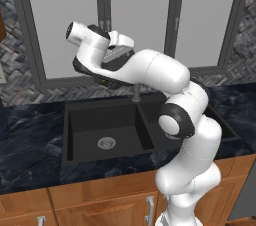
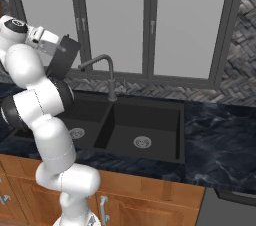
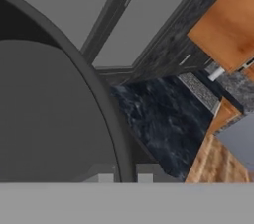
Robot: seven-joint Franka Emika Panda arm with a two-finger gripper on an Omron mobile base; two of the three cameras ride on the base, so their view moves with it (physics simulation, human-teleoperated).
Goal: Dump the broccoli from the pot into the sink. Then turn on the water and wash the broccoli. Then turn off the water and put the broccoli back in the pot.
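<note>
While tilted above the sink (image 2: 145,120), the pot (image 2: 64,57) is pinched by the tool (image 3: 125,178).

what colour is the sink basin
Matte black, on the rectangular double-basin sink with a round silver drain in each basin; clearest in the right base view.

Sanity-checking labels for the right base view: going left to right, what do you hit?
Pot held up in the gripper → faucet → drain of the sink's right basin → bare dark counter.
</note>
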